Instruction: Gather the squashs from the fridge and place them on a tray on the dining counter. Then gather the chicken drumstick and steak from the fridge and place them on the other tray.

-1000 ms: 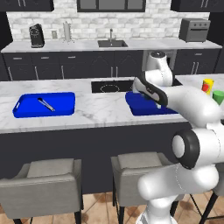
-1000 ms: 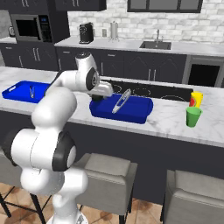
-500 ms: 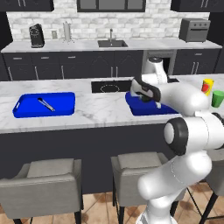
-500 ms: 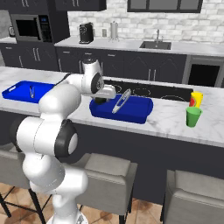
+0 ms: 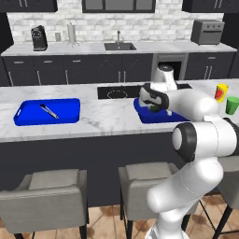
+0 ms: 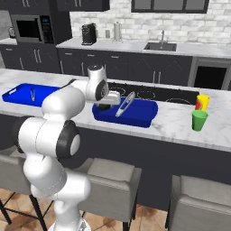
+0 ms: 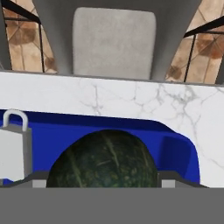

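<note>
Landmark: long white-grey marble dining counter (image 5: 107,116) over a dark base; every place below is read from it.
Tray in use: shallow bright blue rectangular tray (image 6: 143,113) on the counter, just stool-side of the black cooktop (image 5: 114,92). A grey metal utensil (image 6: 125,104) leans over its rim.
Other tray: matching blue tray (image 5: 28,114) well apart along the same counter, a small grey utensil (image 5: 48,111) lying in it.
Squash: dark green, round, ribbed squash (image 7: 104,159) between the finger tips, low over the tray's blue floor near its stool-side rim.
Claw: two-finger gripper (image 6: 106,103) reads as closed around the squash; whether the squash touches the tray floor, I cannot tell.
Key relation: squash sits straight ahead of the claw, with blue floor showing above it and to both sides in the hand view. Judged: release needs only a short descent, no sideways shift.
Axis: squash is near-round, so no clear long axis; ribs run away from the camera over its crown.
Risk, judged: may roll toward the leaning utensil.
</note>
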Controlling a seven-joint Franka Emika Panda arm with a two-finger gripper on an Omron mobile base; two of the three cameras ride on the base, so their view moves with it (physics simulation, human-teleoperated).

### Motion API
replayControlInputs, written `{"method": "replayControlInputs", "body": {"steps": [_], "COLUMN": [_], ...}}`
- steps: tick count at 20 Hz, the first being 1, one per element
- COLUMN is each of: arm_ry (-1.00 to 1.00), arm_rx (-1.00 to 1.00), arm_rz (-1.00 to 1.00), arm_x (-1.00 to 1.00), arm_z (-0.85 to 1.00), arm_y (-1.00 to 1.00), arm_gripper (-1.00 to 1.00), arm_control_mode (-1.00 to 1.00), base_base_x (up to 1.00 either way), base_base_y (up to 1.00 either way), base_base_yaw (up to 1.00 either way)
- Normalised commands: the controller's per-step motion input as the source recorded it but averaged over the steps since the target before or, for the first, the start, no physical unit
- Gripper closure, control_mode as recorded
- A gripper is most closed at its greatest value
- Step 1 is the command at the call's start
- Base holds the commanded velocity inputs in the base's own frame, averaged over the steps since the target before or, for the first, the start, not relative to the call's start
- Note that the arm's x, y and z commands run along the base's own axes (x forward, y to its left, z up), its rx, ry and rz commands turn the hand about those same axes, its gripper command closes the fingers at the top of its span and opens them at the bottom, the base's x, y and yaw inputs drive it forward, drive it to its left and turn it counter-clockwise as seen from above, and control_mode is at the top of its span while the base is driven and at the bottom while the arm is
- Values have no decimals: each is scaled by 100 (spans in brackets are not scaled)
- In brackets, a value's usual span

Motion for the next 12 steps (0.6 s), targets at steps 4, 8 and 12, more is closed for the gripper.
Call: {"method": "replayControlInputs", "body": {"steps": [4, 8, 12], "arm_ry": [0, 0, 0], "arm_rx": [0, 0, 0], "arm_rz": [6, 5, 4], "arm_x": [0, 0, 0], "arm_z": [-17, -16, -14], "arm_y": [0, 0, 0], "arm_gripper": [100, 100, 100], "arm_control_mode": [-100, -100, -100], "base_base_x": [0, 0, 0], "base_base_y": [0, 0, 0], "base_base_yaw": [0, 0, 0]}}
